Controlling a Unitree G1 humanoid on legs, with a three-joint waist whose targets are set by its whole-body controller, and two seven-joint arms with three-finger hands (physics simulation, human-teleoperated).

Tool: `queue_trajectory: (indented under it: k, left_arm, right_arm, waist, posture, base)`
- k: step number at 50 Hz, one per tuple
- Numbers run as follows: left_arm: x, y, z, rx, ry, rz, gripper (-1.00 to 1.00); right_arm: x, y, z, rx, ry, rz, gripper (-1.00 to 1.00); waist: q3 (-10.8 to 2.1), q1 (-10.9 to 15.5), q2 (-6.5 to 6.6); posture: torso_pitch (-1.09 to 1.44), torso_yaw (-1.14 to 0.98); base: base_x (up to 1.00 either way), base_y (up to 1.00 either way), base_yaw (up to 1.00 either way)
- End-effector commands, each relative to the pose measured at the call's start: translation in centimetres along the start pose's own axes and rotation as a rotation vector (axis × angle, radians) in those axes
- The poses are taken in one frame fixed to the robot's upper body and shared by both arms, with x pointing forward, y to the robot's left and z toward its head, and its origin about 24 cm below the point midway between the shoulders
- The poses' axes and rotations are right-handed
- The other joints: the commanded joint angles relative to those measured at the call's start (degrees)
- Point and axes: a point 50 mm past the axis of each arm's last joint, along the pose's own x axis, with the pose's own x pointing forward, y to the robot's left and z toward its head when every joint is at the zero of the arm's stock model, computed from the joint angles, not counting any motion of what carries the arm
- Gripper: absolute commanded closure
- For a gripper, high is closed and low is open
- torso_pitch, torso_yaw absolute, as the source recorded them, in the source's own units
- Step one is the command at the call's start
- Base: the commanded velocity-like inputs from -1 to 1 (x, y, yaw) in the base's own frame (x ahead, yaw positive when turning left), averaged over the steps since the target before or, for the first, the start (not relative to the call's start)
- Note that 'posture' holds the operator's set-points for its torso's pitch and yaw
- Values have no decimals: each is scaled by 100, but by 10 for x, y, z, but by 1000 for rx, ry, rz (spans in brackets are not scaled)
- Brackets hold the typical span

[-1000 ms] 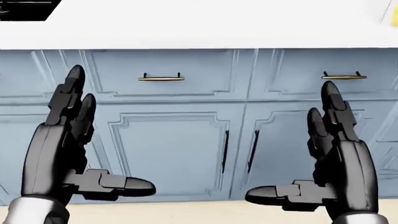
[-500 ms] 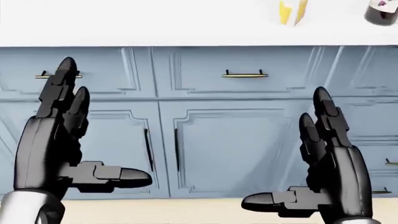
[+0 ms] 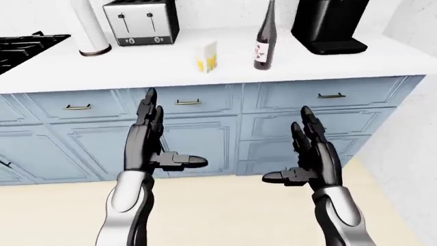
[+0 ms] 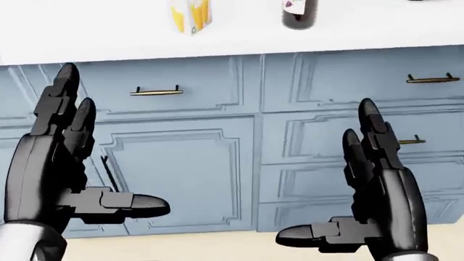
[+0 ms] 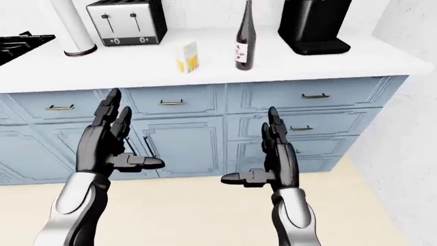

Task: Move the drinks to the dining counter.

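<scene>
A dark wine bottle (image 3: pixel 264 43) with a red-and-white label stands upright on the white counter (image 3: pixel 137 72). A small yellow-and-white drink carton (image 3: pixel 207 57) stands just left of it. Both show cut off at the top of the head view, the bottle (image 4: pixel 297 13) and the carton (image 4: pixel 190 15). My left hand (image 3: pixel 155 137) and right hand (image 3: pixel 306 157) are open and empty, fingers up and thumbs pointing inward, held in front of the blue cabinet doors below the counter, well short of the drinks.
A silver toaster (image 3: pixel 141 21), a white paper-towel roll (image 3: pixel 90 28) and a black coffee machine (image 3: pixel 329 24) stand on the counter. A black stove (image 3: pixel 24 45) is at the left. A white wall (image 3: pixel 410 128) closes the right side. Beige floor (image 3: pixel 219 210) lies below.
The camera has swung right along the cabinets: the carton and bottle have shifted left in the head view. Both hands stay open in the same raised pose.
</scene>
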Motion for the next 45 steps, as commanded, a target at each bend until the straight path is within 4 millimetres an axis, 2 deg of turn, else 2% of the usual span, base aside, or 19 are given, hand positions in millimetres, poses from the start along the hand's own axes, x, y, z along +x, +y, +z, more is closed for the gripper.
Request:
queue_trajectory:
  k: [1,8,9,11,16,17,19,20,21,22,23,26,28,29,32,36,39,41,45]
  left_arm:
    - [0,-1,15,1,-78,-10,-100]
    - [-1,2,19,4,-89,-6,-100]
    - [-1,2,20,4,-89,-5,-100]
    - [-1,3,19,4,-90,-3,-100]
    - [0,5,21,8,-92,-1,-100]
    - [0,5,23,9,-93,-3,-100]
    - [0,5,28,15,-100,-5,-100]
    - [2,5,28,17,-101,-6,-100]
    - [3,5,30,18,-102,-9,-100]
    - [4,5,31,19,-102,-10,-100]
    - [6,4,32,20,-101,-13,-100]
    - [9,5,37,23,-103,-16,-100]
    - [11,6,41,27,-109,-15,-100]
    - [12,7,43,29,-111,-14,-100]
    - [15,9,46,26,-114,-12,-100]
    - [19,9,54,28,-123,-12,-100]
    - [19,9,59,29,-131,-13,-100]
    - [19,10,60,29,-135,-10,-100]
    - [18,8,64,32,-139,-14,-100]
  right_arm:
    - [0,2,15,-13,-81,8,-100]
    - [-2,3,23,-12,-96,25,-100]
    - [-1,3,23,-12,-97,29,-100]
    - [-2,3,24,-4,-98,34,-100]
    - [-3,3,31,-9,-108,35,-100]
    - [-2,3,32,-8,-109,35,-100]
    - [-2,2,34,-15,-112,25,-100]
    - [-1,2,36,-17,-113,20,-100]
    - [-1,1,38,-16,-116,14,-100]
    - [-2,0,40,-15,-119,10,-100]
    - [-2,0,43,-17,-123,9,-100]
    - [-4,-1,51,-18,-139,8,-100]
    - [-3,-2,56,-19,-148,8,-100]
    - [-3,-1,59,-22,-152,9,-100]
    - [-4,1,64,-27,-162,14,-100]
    - [-5,1,71,-30,-176,15,-100]
    - [-6,1,74,-27,-184,13,-100]
    - [-6,1,76,-27,-188,13,-100]
    - [-7,-1,81,-20,-199,8,-100]
  waist:
    - [-62,-24,-57]
    - [-45,-125,-113]
    - [-36,0,-115]
    - [49,-6,-70]
    - [-59,25,157]
    - [55,124,-161]
    - [50,177,-164]
    - [17,37,-353]
    - [106,-35,-561]
    - [151,-33,-545]
    - [140,8,-380]
    - [-64,9,-273]
    - [-50,-19,-179]
    - [-168,-39,-127]
    - [28,-68,92]
    - [95,-64,373]
    - [-6,-46,822]
    - [166,-32,653]
    - [3,-9,486]
  posture:
    - [0,0]
    - [0,0]
    - [0,0]
    - [0,0]
    - [0,0]
    - [0,0]
    - [0,0]
    - [0,0]
    - [0,0]
    - [0,0]
    - [0,0]
    - [0,0]
    - [0,0]
    - [0,0]
    - [0,0]
    - [0,0]
    - [0,0]
    - [0,0]
    - [0,0]
  base:
    - [0,0,0]
    - [0,3,0]
    - [0,0,77]
    - [0,0,97]
    - [0,0,100]
    - [0,0,100]
    - [0,0,100]
    - [0,34,0]
    - [0,0,0]
    - [0,0,0]
    - [0,0,0]
    - [0,0,0]
    - [3,0,0]
    - [14,0,0]
    - [24,0,0]
    - [31,0,0]
    - [32,0,0]
    - [33,0,0]
    - [33,0,0]
